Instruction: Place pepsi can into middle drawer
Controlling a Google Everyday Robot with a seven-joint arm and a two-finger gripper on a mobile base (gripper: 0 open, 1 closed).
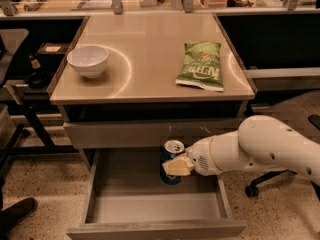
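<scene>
The pepsi can is a small dark-blue can with a silver top, upright inside the open middle drawer near its back. My gripper reaches in from the right on the white arm, and its yellowish fingers are shut on the can's lower side. The can's base is at or just above the drawer floor; I cannot tell if it touches. The drawer is pulled out below the counter, with low grey side walls and a plain front panel.
On the counter stand a white bowl at the left and a green chip bag at the right. A closed grey drawer front with white scuffs sits above the open drawer. A chair base stands at the right and a shoe at the lower left.
</scene>
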